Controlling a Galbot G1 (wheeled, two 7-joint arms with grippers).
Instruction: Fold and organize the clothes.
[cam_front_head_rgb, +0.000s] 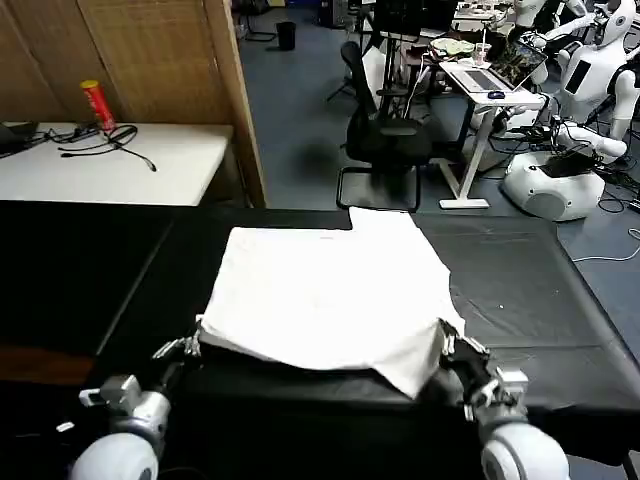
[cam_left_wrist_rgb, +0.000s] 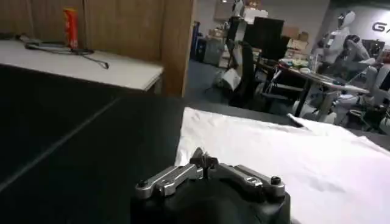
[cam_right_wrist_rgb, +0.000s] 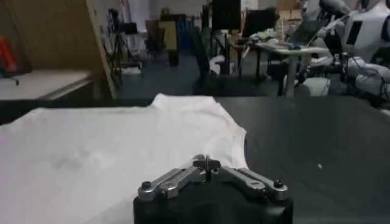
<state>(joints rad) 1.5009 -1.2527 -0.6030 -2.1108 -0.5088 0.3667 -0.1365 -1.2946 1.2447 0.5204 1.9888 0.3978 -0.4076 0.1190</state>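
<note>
We see the white T-shirt (cam_front_head_rgb: 335, 295) lying on a black worktop (cam_front_head_rgb: 530, 300), spread flat near the middle and reaching toward our near edge. The cloth looks soft and matte, like cotton, with faint creases across it; its outline is roughly a rectangle with a narrower flap jutting out at the far right corner. Its plain side faces up, with no print visible. The worktop's surface is dark, smooth and cloth-like, with a seam running lengthwise on either side.

Our left tool (cam_front_head_rgb: 180, 347) sits low at the shirt's near left corner, its metal fingers drawn together right at the hem. In the left wrist view, the left tool (cam_left_wrist_rgb: 204, 159) has its silver linkages folded inward and the tips meeting at the white edge; we cannot tell for certain that fabric is pinched between them. The left arm reaches forward from below, its rounded white and grey wrist close to the worktop's near edge.

Our right tool (cam_front_head_rgb: 450, 345) mirrors it at the near right corner, where the shirt's edge droops into a point. In the right wrist view, the right tool (cam_right_wrist_rgb: 206, 161) likewise has its tips closed together against the hem of the shirt (cam_right_wrist_rgb: 116, 158). The right arm also comes in low from the near side.
</note>
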